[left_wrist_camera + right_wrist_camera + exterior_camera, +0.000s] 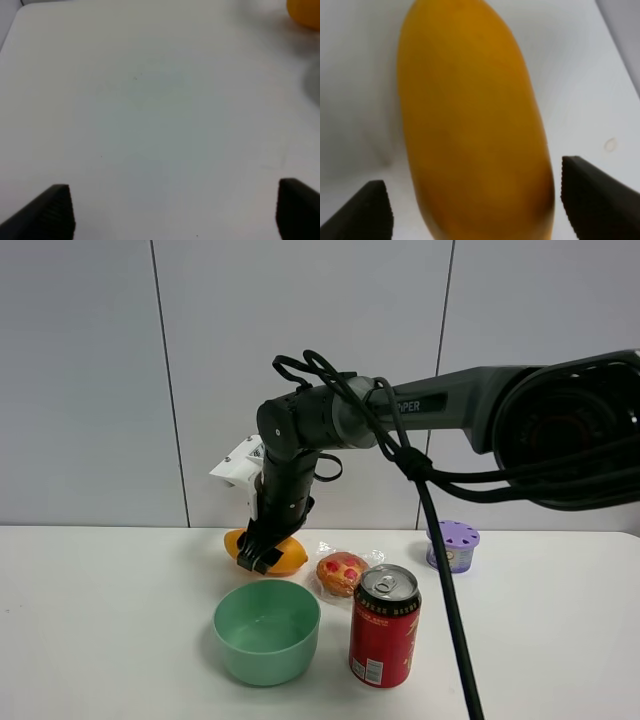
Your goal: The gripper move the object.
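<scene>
Grab step, I'd say: the right gripper (259, 558) sits low over the mango (291, 558) towards the back of the table (100, 620), fingers spread wide either side and gripping nothing, so next it needs to squeeze shut. The bowl (262, 660) is just in front and the muffin (341, 572) is beside it, so lift straight up. There's bare table off to the left.

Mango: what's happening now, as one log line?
right gripper: open, straddling mango | mango: on table, ungrasped | left gripper: open, over table

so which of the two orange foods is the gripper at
The mango: smooth, long, behind the green bowl, with the open gripper straddling it. The wrapped muffin lies apart by the can.
</scene>
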